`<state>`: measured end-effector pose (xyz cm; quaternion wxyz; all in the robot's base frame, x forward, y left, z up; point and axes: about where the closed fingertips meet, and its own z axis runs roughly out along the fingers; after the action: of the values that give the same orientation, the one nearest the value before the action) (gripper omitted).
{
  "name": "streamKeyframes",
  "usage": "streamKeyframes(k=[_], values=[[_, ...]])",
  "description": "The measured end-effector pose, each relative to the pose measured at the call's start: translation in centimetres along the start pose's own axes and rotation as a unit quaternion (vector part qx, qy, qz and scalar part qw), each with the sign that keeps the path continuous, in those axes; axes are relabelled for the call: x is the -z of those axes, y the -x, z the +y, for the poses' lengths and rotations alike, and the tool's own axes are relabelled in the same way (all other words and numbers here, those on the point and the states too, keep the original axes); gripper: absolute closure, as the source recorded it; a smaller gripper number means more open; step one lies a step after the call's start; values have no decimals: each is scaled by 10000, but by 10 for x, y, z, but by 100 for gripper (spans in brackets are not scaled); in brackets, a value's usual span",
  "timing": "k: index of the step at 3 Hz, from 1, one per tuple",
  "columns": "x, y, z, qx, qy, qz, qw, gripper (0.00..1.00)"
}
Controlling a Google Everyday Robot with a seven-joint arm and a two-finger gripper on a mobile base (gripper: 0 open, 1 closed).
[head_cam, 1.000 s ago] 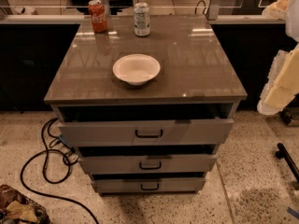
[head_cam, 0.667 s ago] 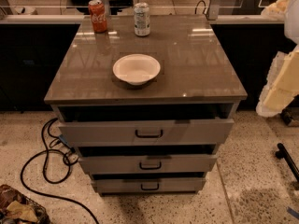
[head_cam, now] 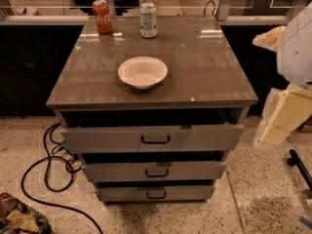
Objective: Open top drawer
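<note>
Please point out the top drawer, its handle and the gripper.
top drawer (head_cam: 107, 139): camera view, grey front panel, left of centre.
handle (head_cam: 155, 143): camera view, lower bar of the black loop.
gripper: not in view; only the arm (head_cam: 297, 48) shows, camera view, white shell at the right edge.

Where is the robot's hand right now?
In the camera view, the hand hangs at the far right, beside the right end of the partly open top drawer and apart from it.

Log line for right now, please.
top drawer: partly pulled out | tool: right of cabinet, apart from handle | on top: bowl, red can, silver can
</note>
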<state>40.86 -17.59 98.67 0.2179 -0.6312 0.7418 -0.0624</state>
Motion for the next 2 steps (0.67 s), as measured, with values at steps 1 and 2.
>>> streamKeyframes(k=[1,2], values=[[-28,12,21,253,31,-62,9997,0],[-71,37,34,392,-219,195,9988,0]])
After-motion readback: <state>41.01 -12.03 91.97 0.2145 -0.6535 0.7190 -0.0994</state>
